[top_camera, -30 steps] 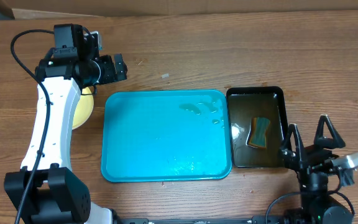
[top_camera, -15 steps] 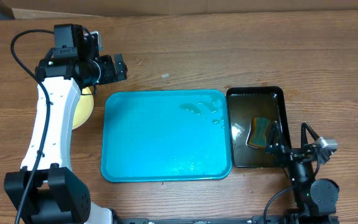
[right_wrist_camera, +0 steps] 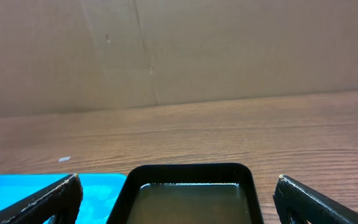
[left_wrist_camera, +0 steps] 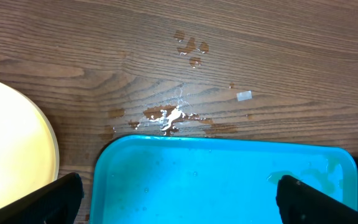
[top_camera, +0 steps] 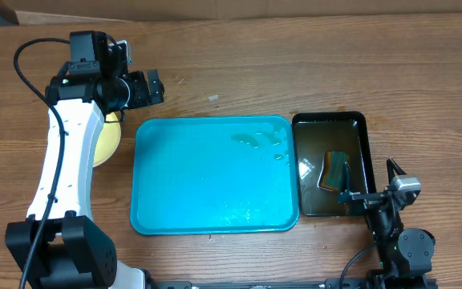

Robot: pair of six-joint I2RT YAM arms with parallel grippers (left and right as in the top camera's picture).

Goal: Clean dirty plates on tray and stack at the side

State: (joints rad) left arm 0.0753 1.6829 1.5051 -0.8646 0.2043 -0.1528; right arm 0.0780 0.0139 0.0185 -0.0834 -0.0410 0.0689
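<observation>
The turquoise tray [top_camera: 215, 172] lies mid-table and holds only water drops; it also shows in the left wrist view [left_wrist_camera: 222, 180] and the right wrist view [right_wrist_camera: 30, 186]. A pale yellow plate [top_camera: 109, 140] lies left of the tray, mostly hidden under my left arm; it shows in the left wrist view [left_wrist_camera: 11, 149]. The white plates are hidden. My left gripper [top_camera: 151, 87] is open and empty above the tray's far left corner [left_wrist_camera: 176, 199]. My right gripper [top_camera: 371, 193] is open and empty at the near edge of the black tray [right_wrist_camera: 176, 199].
A black tray of murky water [top_camera: 331, 164] stands right of the turquoise tray, with an orange and teal sponge [top_camera: 335, 170] in it. Water spots [left_wrist_camera: 173, 115] and a small white scrap [left_wrist_camera: 244, 95] lie on the wood behind the tray. A cardboard wall [right_wrist_camera: 179, 50] stands at the back.
My right arm has come down and turned at the near right edge. The left arm and plate have not moved.
</observation>
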